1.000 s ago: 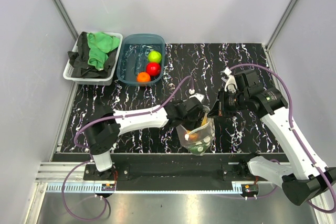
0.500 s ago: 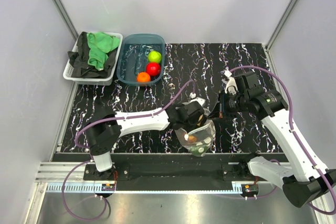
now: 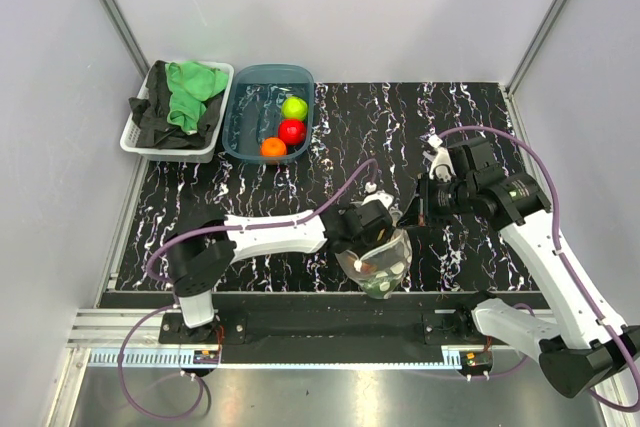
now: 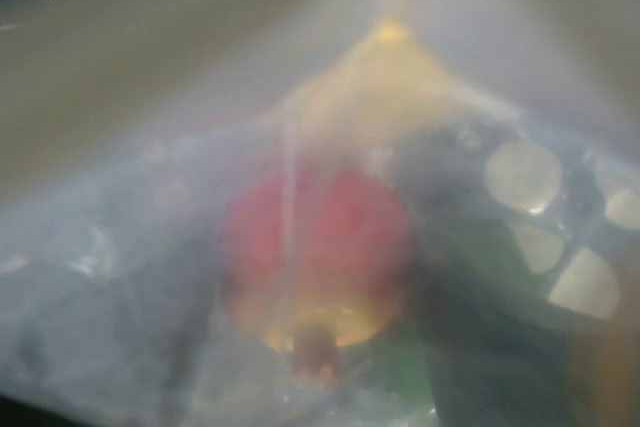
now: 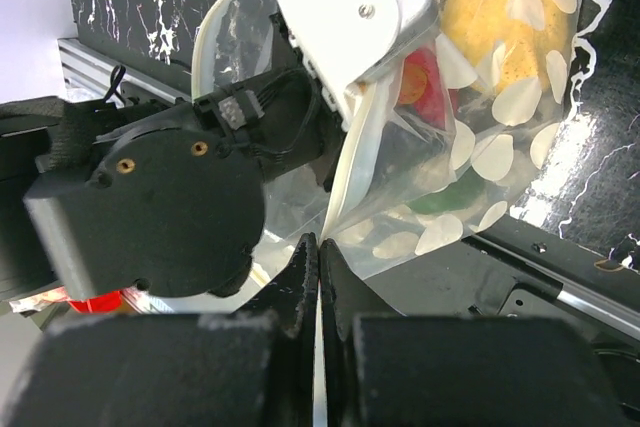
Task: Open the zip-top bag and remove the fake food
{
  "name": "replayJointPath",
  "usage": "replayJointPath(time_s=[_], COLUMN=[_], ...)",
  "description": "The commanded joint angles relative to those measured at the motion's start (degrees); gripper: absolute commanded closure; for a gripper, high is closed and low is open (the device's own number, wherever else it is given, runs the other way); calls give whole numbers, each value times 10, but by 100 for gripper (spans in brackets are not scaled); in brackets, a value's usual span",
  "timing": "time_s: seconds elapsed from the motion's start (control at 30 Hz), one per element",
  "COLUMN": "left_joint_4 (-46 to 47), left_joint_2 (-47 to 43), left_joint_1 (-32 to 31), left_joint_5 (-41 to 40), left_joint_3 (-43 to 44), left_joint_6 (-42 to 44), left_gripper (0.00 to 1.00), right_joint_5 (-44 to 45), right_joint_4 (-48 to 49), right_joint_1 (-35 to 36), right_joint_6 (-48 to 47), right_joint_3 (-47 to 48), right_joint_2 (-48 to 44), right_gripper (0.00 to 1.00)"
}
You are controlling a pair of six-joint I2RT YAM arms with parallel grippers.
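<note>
One black marbled table point(image 3: 450, 127) carries the open zip-top bag point(image 3: 392, 265) at its near edge. The left gripper point(image 3: 374, 239) is buried in the bag's mouth, its jaws mostly open, and the right gripper point(image 5: 318, 247) is pinched tight on the rim. Some fake food point(image 5: 495, 12) sits inside the bag; three fruits point(image 3: 291, 131) lie in the teal tub point(image 3: 252, 107) toward the far left corner.

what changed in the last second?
The left gripper pushed toward the near edge, deeper into the bag's mouth; whether it has gripped anything is hidden. The right gripper stayed shut on the bag's rim. The three fruits in the tub did not move.
</note>
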Motion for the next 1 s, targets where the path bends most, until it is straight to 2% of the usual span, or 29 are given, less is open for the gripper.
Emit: replayJointPath(time_s=[0.0, 0.07, 0.17, 0.43, 0.63, 0.77, 0.97], left_joint_4=[-5, -5, -4, 8, 70, 142, 199], left_joint_2=[-59, -74, -103, -195, -290, -364, -391], left_joint_1=[-3, -4, -4, -4, 11, 74, 199], left_joint_5=[-6, 5, 28, 41, 86, 132, 162], left_joint_3=[27, 41, 52, 48, 3, -47, -64], left_joint_6=[28, 31, 32, 45, 79, 61, 55], left_gripper=[83, 93, 99, 100, 100, 100, 98], right_joint_5=[6, 13, 23, 70, 82, 80, 71], right_joint_4=[0, -1, -5, -16, -16, -14, -14], right_joint_1=[-3, -3, -3, -3, -2, -3, -3], right_joint_6=[-17, -21, -26, -41, -43, -44, -48], right_joint_3=[-1, -6, -7, -5, -20, -30, -32], right_joint_2=[-14, -18, -21, -27, -32, -44, -48], right_gripper=[100, 100, 100, 100, 100, 100, 100])
